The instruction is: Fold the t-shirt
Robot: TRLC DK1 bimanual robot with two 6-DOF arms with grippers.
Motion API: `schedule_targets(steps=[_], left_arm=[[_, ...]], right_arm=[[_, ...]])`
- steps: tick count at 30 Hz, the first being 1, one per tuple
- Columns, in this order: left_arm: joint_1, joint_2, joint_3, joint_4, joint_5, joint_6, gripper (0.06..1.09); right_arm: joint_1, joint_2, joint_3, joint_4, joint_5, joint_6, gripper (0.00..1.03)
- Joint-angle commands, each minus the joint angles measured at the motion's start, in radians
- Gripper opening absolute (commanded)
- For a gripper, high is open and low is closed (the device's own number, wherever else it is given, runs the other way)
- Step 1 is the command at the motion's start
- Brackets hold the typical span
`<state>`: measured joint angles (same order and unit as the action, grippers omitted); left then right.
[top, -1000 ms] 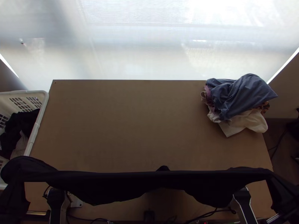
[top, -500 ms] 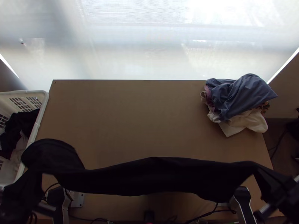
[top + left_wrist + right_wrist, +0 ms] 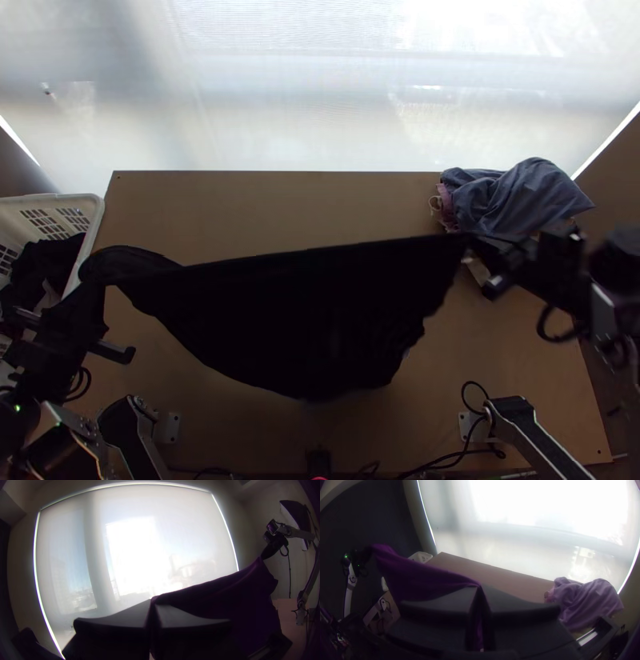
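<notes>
With the dark t-shirt pinched and suspended between the left gripper and the right gripper, a corner could be pulled free by uneven tension, since the cloth has been carried farther out and slanted, its right end now seen beside the garment pile.

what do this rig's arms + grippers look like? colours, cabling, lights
Left arm and right arm: links black on top with silver-white edges, black joints. Black cables loop by the right arm's base. Pale mounting plates at both bases. Small green light on the left arm. Left gripper, right gripper: matching wide, flat, black jaws.
</notes>
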<state>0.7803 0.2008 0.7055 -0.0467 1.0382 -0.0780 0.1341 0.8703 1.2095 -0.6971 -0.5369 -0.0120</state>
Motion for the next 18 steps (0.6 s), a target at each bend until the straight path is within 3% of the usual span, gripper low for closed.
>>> schedule_targets(steps=[1, 7, 13, 18], left_arm=[[0.037, 0.144, -0.092, 0.100, -0.009, 0.050, 0.09], [-0.033, 0.267, -0.064, 0.082, -0.069, 0.090, 0.09], [-0.518, 0.506, 0.058, -0.055, -0.445, 0.268, 0.09], [-0.708, 0.703, 0.092, -0.024, -0.549, 0.293, 0.09]], right_arm=[[0.130, 0.263, 0.016, 0.163, 0.078, -0.005, 0.03], [0.168, 0.300, 0.028, 0.162, 0.149, -0.029, 0.03], [0.173, 0.305, 0.041, 0.154, 0.176, -0.031, 0.03], [0.199, 0.337, 0.039, 0.156, 0.209, -0.069, 0.03]])
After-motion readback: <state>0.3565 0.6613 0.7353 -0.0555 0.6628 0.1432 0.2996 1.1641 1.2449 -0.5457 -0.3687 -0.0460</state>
